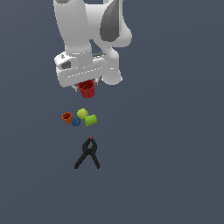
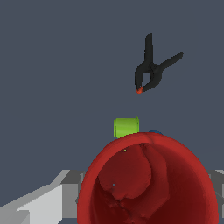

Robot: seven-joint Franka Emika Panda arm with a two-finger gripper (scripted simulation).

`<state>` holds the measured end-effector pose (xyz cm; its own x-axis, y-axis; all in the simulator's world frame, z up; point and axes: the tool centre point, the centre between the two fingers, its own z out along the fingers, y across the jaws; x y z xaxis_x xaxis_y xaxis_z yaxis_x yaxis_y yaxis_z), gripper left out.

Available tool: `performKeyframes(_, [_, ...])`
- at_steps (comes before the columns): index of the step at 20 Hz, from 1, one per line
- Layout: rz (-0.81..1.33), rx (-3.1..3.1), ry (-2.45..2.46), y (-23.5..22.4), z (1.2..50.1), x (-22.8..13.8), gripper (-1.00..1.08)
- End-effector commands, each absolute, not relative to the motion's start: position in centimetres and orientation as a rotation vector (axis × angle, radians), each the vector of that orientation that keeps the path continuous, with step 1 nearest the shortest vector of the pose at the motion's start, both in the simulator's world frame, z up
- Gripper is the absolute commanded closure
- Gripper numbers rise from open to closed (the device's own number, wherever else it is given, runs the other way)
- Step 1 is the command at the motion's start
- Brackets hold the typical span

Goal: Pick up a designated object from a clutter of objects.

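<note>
The dark red cup [image 1: 87, 89] hangs under the white hand, held in my gripper [image 1: 87, 85], which is shut on it. It is lifted above the floor and apart from the other items. Seen from the wrist, the red cup [image 2: 148, 179] fills the lower part of the picture with its open mouth toward the camera. The remaining clutter lies lower in the exterior view: an orange cup [image 1: 67, 117], a blue cup [image 1: 75, 121], a yellow-green ball [image 1: 82, 113] and a green cup [image 1: 91, 120]. My fingertips are mostly hidden by the cup.
A black clamp [image 1: 89, 153] with a red tip lies on the dark floor below the small items; it also shows in the wrist view as the clamp [image 2: 151, 70], beyond the green cup [image 2: 126, 126].
</note>
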<state>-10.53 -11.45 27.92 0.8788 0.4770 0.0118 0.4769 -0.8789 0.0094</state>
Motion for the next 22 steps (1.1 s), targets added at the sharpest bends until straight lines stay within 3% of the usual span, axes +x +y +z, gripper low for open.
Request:
performKeyframes(1, [0.018,3.040,0.772,-11.9,30.2,-10.1,1.08])
performKeyframes(12, [0.004,3.044,0.772,-13.5,37.2,-8.5,1.08])
performKeyframes(22, [0.000,3.045,0.773,-14.0,39.0,-7.9,1.08])
